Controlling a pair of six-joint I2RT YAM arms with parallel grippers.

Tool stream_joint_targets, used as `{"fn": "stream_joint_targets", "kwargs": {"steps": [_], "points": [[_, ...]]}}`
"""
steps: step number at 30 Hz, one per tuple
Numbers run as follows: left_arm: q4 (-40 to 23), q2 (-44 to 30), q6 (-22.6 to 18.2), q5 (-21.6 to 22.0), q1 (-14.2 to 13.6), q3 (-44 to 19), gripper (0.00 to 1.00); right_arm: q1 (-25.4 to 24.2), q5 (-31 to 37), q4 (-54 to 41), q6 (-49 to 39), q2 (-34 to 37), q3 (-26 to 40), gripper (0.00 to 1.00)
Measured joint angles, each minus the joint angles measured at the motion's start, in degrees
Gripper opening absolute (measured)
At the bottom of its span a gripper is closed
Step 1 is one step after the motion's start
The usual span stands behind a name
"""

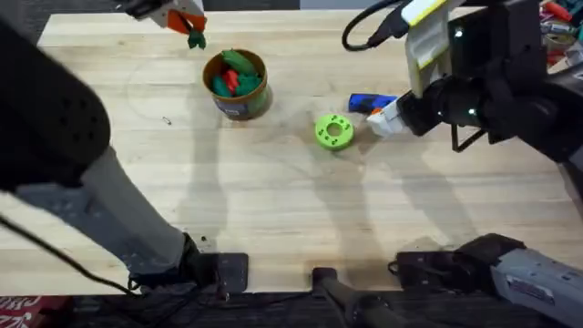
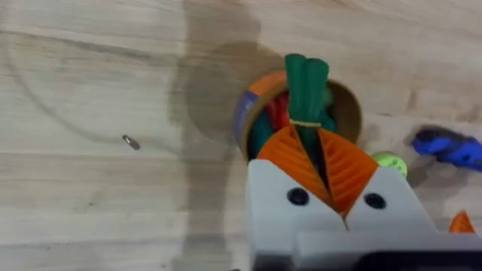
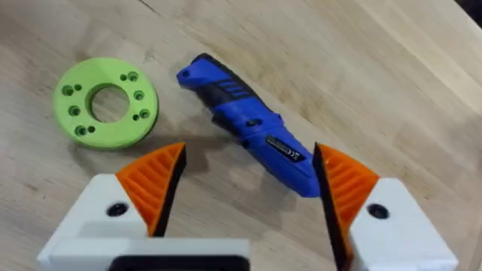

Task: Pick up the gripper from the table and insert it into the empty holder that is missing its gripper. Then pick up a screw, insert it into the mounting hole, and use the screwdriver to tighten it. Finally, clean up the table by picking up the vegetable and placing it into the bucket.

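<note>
My left gripper (image 1: 182, 20) (image 2: 315, 143) is shut on the green stem of a vegetable (image 2: 305, 83) (image 1: 196, 38). It hangs over the tan bucket (image 1: 242, 106) (image 2: 242, 113), which holds green and red vegetables. The blue screwdriver (image 1: 367, 102) (image 3: 248, 124) lies flat on the table beside the lime-green disc (image 1: 333, 130) (image 3: 105, 102). My right gripper (image 1: 387, 118) (image 3: 245, 184) hovers open just above the screwdriver's thicker end, with nothing between its orange pads (image 3: 154, 181). A small screw (image 2: 131, 141) (image 1: 166, 119) lies left of the bucket. The holder and the loose gripper are out of view.
Bare wooden table (image 1: 273, 210) spreads across the middle and front. The arms' bases and cables sit along the near edge. Clutter shows at the far right corner (image 1: 560, 23).
</note>
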State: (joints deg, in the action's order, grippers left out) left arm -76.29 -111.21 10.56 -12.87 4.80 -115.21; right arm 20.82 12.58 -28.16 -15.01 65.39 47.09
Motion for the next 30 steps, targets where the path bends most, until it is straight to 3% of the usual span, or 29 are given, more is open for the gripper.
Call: {"fn": "stream_joint_targets", "kwargs": {"steps": [8, 12, 21, 25, 30], "points": [[-4.0, 6.9, -0.5, 2.8, -8.1, -0.3, 0.02, 0.0, 0.0, 0.0, 0.0, 0.0, 0.0, 0.982], [-1.3, 6.9, 0.0, 4.1, -10.6, 3.5, 0.02, 0.0, 0.0, 0.0, 0.0, 0.0, 0.0, 0.982], [11.1, 5.4, 1.9, 5.4, -11.2, 19.5, 0.02, 0.0, 0.0, 0.0, 0.0, 0.0, 0.0, 0.982], [12.8, 5.4, 2.8, 5.9, -11.4, 22.6, 0.028, 0.0, 0.0, 0.0, 0.0, 0.0, 0.0, 0.982], [10.4, 5.9, 3.4, 6.3, -11.4, 22.7, 0.201, 0.0, 0.0, 0.0, 0.0, 0.0, 0.0, 0.982]]}}
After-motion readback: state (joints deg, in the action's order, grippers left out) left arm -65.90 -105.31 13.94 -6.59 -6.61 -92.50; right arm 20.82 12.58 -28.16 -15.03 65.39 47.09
